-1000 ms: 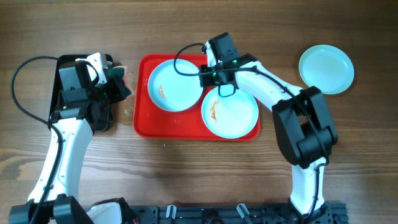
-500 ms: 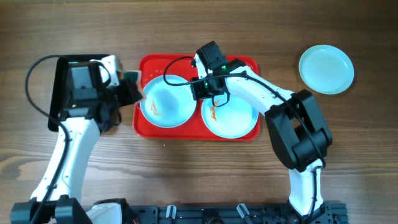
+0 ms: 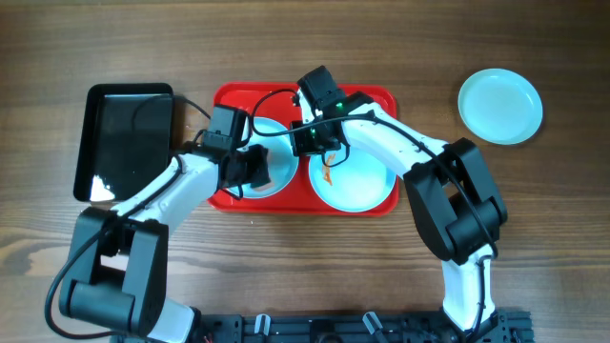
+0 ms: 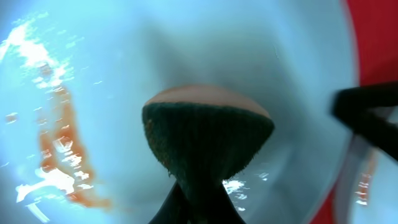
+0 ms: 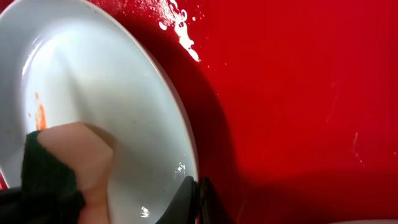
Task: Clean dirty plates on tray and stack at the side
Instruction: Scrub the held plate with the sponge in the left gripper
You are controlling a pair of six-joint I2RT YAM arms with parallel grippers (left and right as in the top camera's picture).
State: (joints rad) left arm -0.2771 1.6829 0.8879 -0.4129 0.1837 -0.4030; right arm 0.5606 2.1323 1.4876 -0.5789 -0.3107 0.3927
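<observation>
The red tray [image 3: 381, 95] holds two pale blue plates. My left gripper [image 3: 250, 167] is shut on a green and peach sponge [image 4: 208, 134] and presses it onto the left plate [image 3: 278, 164], next to an orange smear [image 4: 59, 149]. My right gripper [image 3: 310, 143] is shut on that plate's right rim [image 5: 186, 155]; the sponge [image 5: 68, 168] also shows in the right wrist view. The right plate [image 3: 357, 181] lies flat with an orange smear. A third plate [image 3: 500, 105] lies on the table at the far right, without visible smears.
A black glossy tray [image 3: 124, 143] lies on the table left of the red tray. Water drops [image 5: 177, 25] sit on the red tray floor [image 5: 298, 93]. Bare wood surrounds both trays.
My left arm has swung right from the black tray to the left plate, sponge in its jaws. My right gripper drew the plate's rim toward the near edge, then held still.
</observation>
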